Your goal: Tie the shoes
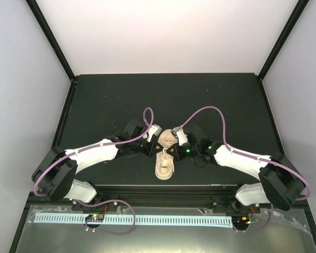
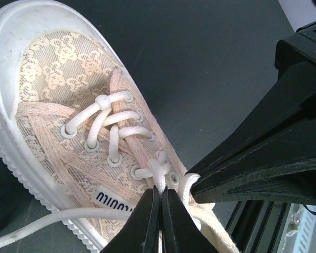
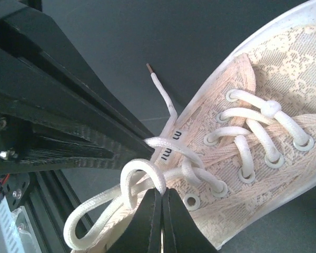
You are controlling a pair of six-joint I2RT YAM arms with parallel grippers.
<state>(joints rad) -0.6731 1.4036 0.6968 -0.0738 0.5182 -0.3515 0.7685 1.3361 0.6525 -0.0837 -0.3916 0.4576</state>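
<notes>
On the black table (image 1: 95, 105), the beige lace sneaker (image 1: 164, 168) sits at lower centre (between both arms). The left gripper (image 2: 160, 191) and right gripper (image 3: 161, 191) are each pinched narrow on its laces (image 3: 147, 171) near the top eyelets.

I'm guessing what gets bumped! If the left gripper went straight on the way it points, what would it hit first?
Probably the laces: the left gripper is shut right at their crossing, with the shoe directly beyond.
</notes>
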